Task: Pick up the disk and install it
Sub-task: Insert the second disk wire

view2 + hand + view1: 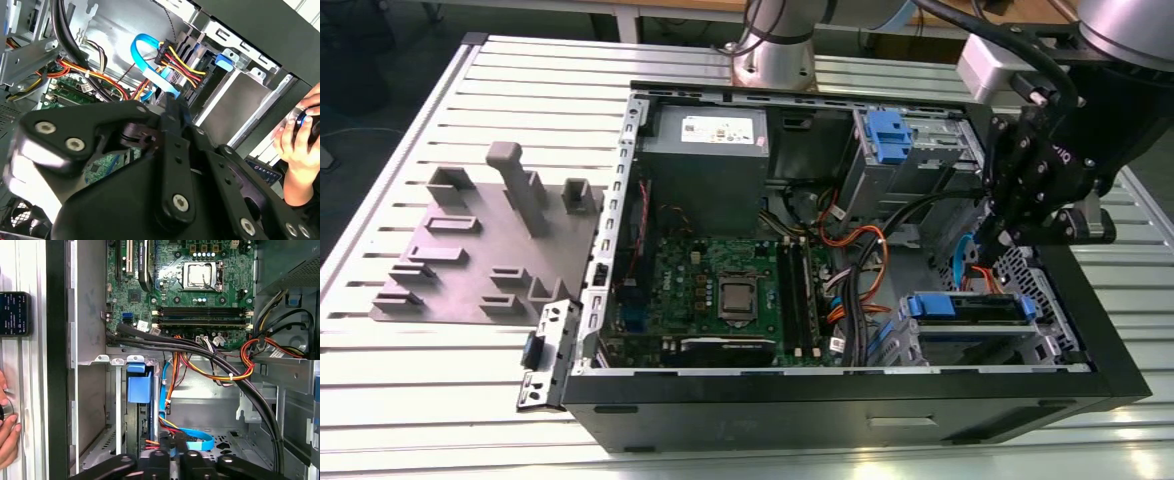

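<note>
One hand (1007,235) above the disk (967,306).

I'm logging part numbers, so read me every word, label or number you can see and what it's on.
No text can be quoted with certainty.
White label on the power supply: print too small to read.
Motherboard: white markings, too small to read.
Dark device beside the case: faint marks, unreadable.

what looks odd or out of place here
A person's hand rests beside the open computer case while the gripper works inside it. The grey slotted holder stands empty. Nothing looks damaged.
</note>
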Controlling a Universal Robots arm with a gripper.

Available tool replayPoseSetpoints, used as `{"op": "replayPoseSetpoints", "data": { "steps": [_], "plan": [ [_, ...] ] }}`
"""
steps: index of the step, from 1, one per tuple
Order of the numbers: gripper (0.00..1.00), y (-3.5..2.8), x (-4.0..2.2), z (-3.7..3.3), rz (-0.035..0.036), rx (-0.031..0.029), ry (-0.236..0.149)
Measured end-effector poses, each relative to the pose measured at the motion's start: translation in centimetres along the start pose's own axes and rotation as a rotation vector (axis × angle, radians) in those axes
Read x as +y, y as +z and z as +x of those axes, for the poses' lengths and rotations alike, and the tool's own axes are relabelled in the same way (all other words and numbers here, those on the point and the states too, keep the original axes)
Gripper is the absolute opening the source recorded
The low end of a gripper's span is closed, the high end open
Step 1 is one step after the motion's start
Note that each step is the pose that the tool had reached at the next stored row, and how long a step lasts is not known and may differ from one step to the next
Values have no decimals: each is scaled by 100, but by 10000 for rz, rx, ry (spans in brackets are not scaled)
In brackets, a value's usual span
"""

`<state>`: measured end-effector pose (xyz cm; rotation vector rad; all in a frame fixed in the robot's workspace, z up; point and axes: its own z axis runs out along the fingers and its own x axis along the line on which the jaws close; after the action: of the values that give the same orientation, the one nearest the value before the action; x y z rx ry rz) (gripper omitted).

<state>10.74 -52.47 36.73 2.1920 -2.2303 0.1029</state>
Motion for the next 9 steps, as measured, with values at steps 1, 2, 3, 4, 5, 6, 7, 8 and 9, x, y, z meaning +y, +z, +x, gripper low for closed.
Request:
{"op": "replayPoseSetpoints", "data": {
  "steps": [1, 2, 3, 4, 5, 6, 7, 8, 9],
  "plan": [
    [16, 0, -2, 0, -5, 2, -1],
    [24, 2, -3, -1, -17, 4, -2],
    [24, 5, -5, -3, -41, 3, 0],
    [24, 9, -8, -4, -73, 4, 3],
    [24, 14, -15, -6, -116, 3, 4],
    [25, 19, -24, -10, -162, 6, 4],
    [25, 24, -36, -17, -213, 11, 3],
    [31, 29, -46, -24, -262, 13, 1],
    [31, 35, -53, -30, -311, 14, 0]
  ]
}}
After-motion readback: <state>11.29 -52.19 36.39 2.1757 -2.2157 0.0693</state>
